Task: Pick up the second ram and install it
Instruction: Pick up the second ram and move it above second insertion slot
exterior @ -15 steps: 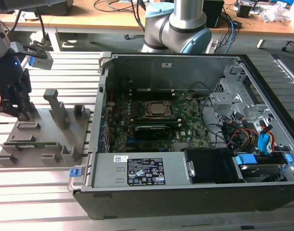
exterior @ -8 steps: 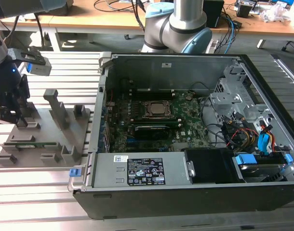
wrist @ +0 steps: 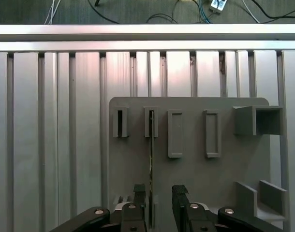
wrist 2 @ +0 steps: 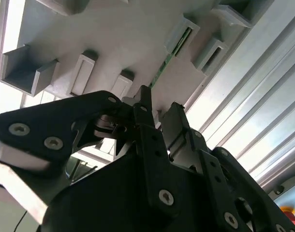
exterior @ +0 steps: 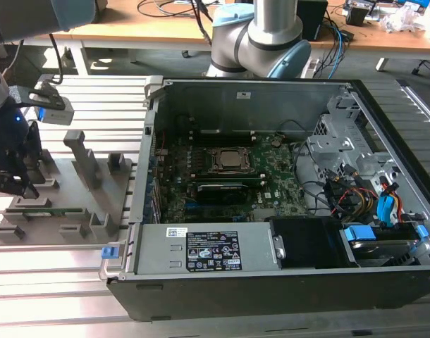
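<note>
The second ram (wrist: 151, 145) is a thin green stick standing on edge in a slot of the grey slotted tray (wrist: 196, 174). In the second wrist view the ram (wrist 2: 168, 62) runs from a slot block toward the fingers. My gripper (wrist: 159, 193) is open just above the tray, its two black fingers (wrist: 140, 192) straddling the stick's near end, with the stick close to one finger. In the exterior view the gripper (exterior: 16, 187) hangs over the tray's (exterior: 102, 204) end on the exterior view's left, and the ram (exterior: 51, 209) lies along the tray as a green strip.
An open computer case (exterior: 271, 91) stands to the exterior view's right of the tray, with the large green motherboard (exterior: 278, 186) inside. A power supply (exterior: 201, 250), drive bay and cables (exterior: 363, 197) fill its near and right sides. Ribbed aluminium table (wrist: 51, 125) lies underneath.
</note>
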Motion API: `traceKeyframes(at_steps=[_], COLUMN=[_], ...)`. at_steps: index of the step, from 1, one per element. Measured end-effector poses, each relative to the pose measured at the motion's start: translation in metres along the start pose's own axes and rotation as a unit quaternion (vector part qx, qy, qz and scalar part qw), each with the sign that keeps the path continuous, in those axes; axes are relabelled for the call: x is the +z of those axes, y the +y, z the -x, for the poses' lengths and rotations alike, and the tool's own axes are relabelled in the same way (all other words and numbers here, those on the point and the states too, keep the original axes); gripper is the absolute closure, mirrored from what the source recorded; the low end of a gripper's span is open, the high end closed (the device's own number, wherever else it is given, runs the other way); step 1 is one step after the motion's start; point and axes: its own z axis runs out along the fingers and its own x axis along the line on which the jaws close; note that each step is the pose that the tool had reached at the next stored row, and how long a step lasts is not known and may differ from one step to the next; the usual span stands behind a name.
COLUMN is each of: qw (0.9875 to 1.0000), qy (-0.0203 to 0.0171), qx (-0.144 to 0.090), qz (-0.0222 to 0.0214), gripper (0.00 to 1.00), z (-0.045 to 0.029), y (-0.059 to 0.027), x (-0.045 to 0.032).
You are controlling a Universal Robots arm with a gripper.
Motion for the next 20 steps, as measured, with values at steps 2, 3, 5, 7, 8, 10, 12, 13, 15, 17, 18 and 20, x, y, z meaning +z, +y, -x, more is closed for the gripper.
traceKeyframes(at_steps=[2, 3, 5, 7, 8, 10, 12, 13, 15, 17, 18, 20], qw=[1.0, 1.0, 1.0, 1.0, 1.0, 1.0, 1.0, 1.0, 1.0, 1.0, 1.0, 1.0], qy=[0.0009, 0.001, 0.0015, 0.002, 0.0022, 0.0025, 0.0028, 0.0028, 0.003, 0.003, 0.003, 0.0031], qx=[0.0, 0.0, 0.0, 0.0, 0.0, 0.0, 0.0, 0.0, 0.0, 0.0, 0.0, 0.0], qz=[0.0, 0.0, 0.0, 0.0, 0.0, 0.0, 0.0, 0.0, 0.0, 0.0, 0.0, -0.0001], gripper=[0.64, 0.64, 0.64, 0.64, 0.64, 0.64, 0.64, 0.64, 0.64, 0.64, 0.64, 0.64], z=[-0.001, -0.0013, -0.0022, -0.0033, -0.0037, -0.0044, -0.0056, -0.0061, -0.0071, -0.0082, -0.0092, -0.0116], y=[-0.0003, -0.0003, -0.0005, -0.0007, -0.0007, -0.0008, -0.001, -0.0012, -0.0013, -0.0015, -0.0016, -0.0019], x=[0.0057, 0.0071, 0.0107, 0.0141, 0.0153, 0.018, 0.0223, 0.0244, 0.0278, 0.031, 0.0329, 0.0371])
